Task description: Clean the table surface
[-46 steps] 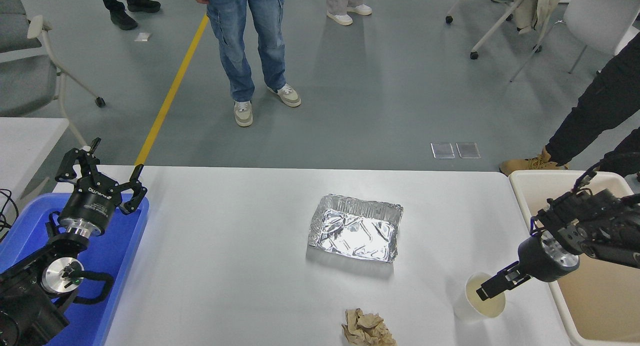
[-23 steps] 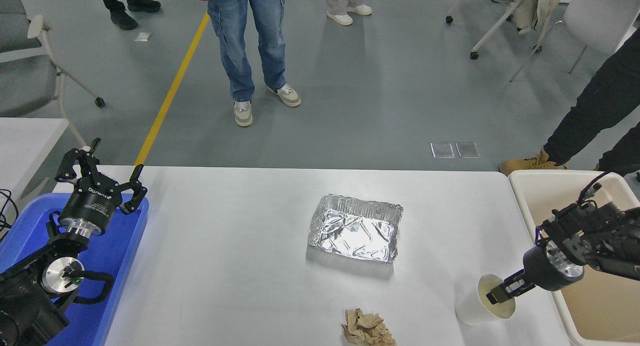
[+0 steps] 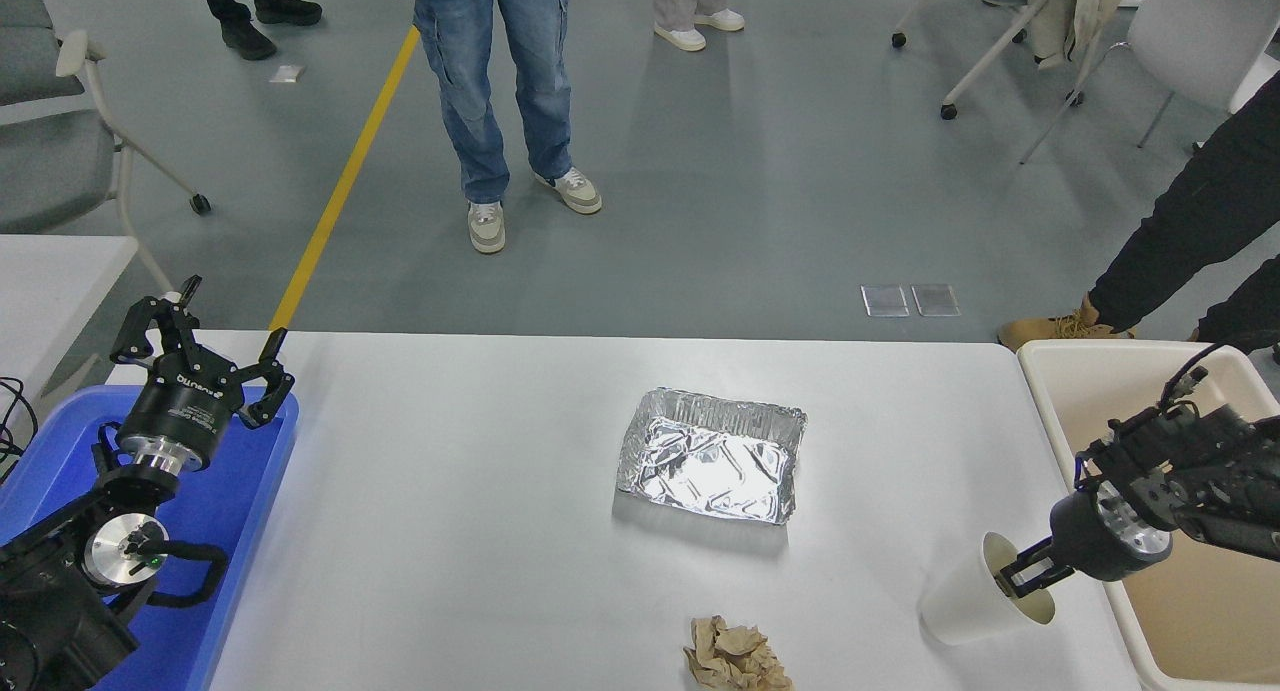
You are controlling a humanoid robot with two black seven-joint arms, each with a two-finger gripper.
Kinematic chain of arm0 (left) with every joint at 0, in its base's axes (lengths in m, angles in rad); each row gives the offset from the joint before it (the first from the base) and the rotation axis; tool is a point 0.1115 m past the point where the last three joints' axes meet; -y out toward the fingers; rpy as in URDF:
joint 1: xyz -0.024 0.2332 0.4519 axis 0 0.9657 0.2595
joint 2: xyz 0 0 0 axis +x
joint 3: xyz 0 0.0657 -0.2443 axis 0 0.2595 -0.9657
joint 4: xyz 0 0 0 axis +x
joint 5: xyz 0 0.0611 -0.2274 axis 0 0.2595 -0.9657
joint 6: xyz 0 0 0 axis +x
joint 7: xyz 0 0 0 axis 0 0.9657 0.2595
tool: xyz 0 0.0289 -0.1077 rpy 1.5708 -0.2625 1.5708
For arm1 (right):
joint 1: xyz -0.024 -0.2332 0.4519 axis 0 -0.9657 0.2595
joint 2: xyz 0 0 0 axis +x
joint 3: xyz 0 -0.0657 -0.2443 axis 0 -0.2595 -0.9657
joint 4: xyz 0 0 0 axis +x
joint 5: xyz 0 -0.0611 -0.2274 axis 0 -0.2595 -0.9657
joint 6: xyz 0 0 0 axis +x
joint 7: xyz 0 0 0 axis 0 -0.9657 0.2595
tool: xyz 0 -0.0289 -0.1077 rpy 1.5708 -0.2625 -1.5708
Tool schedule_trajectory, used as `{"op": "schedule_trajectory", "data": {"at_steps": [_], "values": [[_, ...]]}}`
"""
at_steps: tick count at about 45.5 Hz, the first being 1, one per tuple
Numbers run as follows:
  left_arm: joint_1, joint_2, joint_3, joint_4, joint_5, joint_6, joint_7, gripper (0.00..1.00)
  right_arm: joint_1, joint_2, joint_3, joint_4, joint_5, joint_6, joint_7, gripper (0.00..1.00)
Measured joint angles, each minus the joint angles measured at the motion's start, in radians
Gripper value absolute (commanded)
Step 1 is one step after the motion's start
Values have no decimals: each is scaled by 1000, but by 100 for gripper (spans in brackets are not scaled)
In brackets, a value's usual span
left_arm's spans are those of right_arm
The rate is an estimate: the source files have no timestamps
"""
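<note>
Right gripper jaws clamped on the paper cup rim; keep grip firm, swing it over the bin behind the jaws, clear of the desk.

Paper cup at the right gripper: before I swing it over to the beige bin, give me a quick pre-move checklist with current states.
1. Right gripper pinching the paper cup rim: ok, one finger inside the mouth.
2. Cup clear of the table surface: cannot tell; it is tilted, mouth toward the bin.
3. Beige bin beside the cup, open: ok.
4. Cup contents: cannot tell.
5. Foil tray and crumpled brown paper out of the path: ok.
6. Left gripper parked over the blue bin: ok.
</note>
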Motion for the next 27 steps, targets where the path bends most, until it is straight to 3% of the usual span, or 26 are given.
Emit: {"op": "schedule_trajectory", "data": {"at_steps": [27], "values": [[0, 0, 0, 0, 0, 0, 0, 100, 80, -40, 11, 9, 9, -1, 65, 0]]}}
